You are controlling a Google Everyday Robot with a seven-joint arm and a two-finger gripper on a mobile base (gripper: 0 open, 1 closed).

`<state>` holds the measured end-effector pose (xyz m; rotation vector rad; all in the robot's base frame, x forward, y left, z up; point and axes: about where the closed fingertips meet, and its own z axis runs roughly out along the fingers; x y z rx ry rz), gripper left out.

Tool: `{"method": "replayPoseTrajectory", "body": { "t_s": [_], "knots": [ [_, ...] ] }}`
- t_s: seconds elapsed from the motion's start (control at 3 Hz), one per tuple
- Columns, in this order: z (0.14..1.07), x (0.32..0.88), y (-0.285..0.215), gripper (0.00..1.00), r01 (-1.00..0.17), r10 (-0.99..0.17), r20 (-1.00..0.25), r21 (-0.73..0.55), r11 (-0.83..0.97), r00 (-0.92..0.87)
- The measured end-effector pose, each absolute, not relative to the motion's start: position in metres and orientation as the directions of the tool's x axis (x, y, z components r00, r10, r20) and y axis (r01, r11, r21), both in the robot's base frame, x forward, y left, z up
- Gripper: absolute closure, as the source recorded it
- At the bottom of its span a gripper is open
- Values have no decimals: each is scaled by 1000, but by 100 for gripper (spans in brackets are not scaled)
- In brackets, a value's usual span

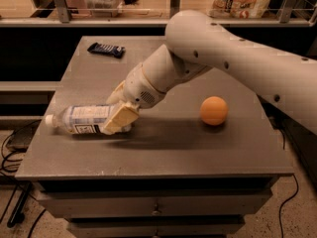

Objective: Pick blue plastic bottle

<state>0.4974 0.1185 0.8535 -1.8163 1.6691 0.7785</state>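
The blue plastic bottle [79, 119] lies on its side at the left of the grey table [163, 148], white cap pointing left, with a pale blue-and-white label and a dark barcode patch. My gripper [110, 112] is low over the bottle's right end. One cream finger [120, 119] is in front of the bottle and the other is behind it. The jaws look open around the bottle, which still rests on the table. The bottle's base shows just right of the front finger.
An orange ball [214, 110] sits right of centre on the table. A small dark blue wrapped bar [105, 49] lies at the far left. A shelf with packages runs behind the table. Cables lie on the floor at the left.
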Motion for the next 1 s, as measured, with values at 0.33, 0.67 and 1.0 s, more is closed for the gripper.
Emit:
{"method": "replayPoseTrajectory", "body": {
  "t_s": [0.33,0.67,1.0],
  "knots": [
    [846,496,118,64,-997,-685,-727,10,-71,42],
    [862,502,108,88,-998,-676,-735,-18,-53,49],
    [910,518,81,100,-995,-640,-763,-94,-25,88]
  ]
}}
